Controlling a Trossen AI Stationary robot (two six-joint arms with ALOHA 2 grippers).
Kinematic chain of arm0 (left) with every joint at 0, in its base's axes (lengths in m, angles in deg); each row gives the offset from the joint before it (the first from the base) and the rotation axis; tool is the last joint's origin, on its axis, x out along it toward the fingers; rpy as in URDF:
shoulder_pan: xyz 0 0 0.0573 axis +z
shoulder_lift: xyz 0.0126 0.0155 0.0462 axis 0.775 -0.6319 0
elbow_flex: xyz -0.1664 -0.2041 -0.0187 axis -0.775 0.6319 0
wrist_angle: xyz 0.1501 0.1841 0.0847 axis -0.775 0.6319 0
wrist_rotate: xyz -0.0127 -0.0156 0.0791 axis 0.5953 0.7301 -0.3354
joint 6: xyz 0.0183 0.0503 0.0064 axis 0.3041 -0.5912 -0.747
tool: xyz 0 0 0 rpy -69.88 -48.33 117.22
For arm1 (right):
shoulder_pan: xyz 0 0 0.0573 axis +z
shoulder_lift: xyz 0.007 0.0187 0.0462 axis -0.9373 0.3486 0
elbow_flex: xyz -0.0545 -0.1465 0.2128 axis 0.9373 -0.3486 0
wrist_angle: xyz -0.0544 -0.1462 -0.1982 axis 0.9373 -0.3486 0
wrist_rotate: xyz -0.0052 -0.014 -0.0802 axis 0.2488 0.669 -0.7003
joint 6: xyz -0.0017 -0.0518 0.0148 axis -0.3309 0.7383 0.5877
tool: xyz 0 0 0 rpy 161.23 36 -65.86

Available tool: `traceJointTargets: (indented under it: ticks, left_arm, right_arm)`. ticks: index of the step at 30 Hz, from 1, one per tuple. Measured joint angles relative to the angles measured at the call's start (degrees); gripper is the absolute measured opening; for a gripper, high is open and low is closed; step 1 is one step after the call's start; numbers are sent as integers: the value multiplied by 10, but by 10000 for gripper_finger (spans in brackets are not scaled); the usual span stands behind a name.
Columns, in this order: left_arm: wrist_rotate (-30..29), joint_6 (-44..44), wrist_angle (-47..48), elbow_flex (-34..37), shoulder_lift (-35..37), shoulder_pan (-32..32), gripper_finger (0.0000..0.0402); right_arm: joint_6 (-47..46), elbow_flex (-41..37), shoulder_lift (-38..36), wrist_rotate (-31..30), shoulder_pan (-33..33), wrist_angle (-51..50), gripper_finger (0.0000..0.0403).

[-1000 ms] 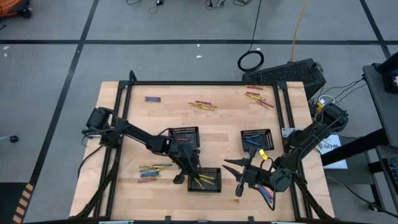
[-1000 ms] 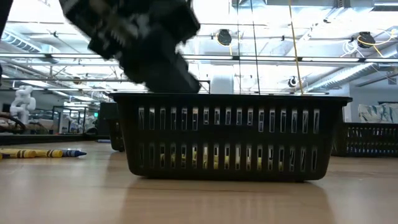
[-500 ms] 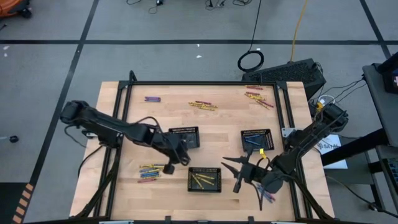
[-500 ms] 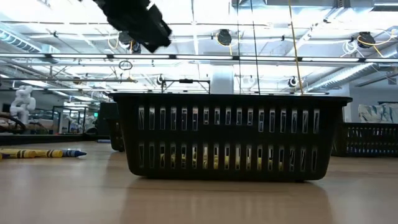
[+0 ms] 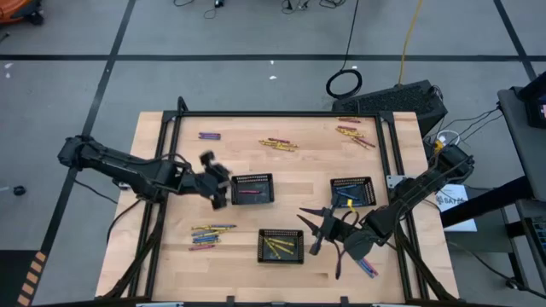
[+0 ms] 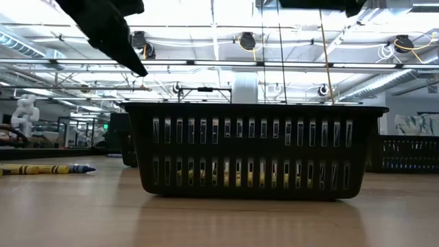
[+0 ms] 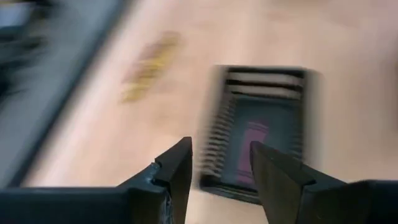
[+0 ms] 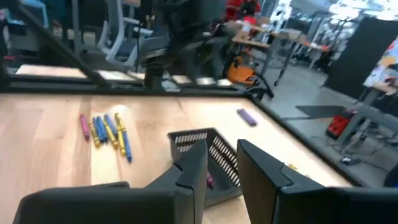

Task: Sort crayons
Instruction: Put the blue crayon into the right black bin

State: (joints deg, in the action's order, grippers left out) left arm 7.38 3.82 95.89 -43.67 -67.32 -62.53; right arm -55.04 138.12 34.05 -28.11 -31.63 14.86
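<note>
Three black mesh trays stand on the wooden table. One holds a pink crayon (image 5: pixel 251 193), one yellow crayons (image 5: pixel 280 246) and one blue crayons (image 5: pixel 347 194). Loose crayons lie in piles at the near left (image 5: pixel 212 232), far middle (image 5: pixel 278 144), far right (image 5: pixel 354 135) and far left (image 5: pixel 208 136). My left gripper (image 5: pixel 223 189) hangs open above the table, just left of the pink tray (image 7: pixel 261 81), with nothing between its fingers. My right gripper (image 5: pixel 307 230) hovers right of the yellow tray (image 6: pixel 254 110), pointing toward the table's left. Its fingers (image 8: pixel 255 168) stand apart with nothing visible between them.
A black frame (image 5: pixel 273 114) runs along the table's far and side edges. A few crayons (image 5: pixel 368 267) lie at the near right under my right arm. Bare wood lies between the three trays. Beyond the table are cables and a dark case (image 5: pixel 401 98).
My left gripper has risen out of the yellow tray and swung toward the table's left and far side, tipping up from pointing steeply down; it now hangs beside the pink tray. My right gripper has edged toward the table's left and far side.
</note>
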Motion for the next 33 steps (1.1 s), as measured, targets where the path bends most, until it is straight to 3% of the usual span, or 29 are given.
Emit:
traceJointTargets:
  ticks: [2,5,18,24,33]
  left_arm:
    - [-39,36,31,12,19,27,158]
    - [-42,65,65,20,24,95,152]
    - [80,-86,53,24,-99,453,148]
    - [117,-103,28,24,-151,528,154]
    - [120,-128,21,24,-215,587,209]
  right_arm:
    - [-1,0,4,15,-8,-2,73]
    - [-2,0,3,33,-20,2,73]
    - [-2,0,3,77,-50,16,73]
    - [-1,0,3,78,-50,14,73]
    - [-1,0,3,78,-50,13,73]
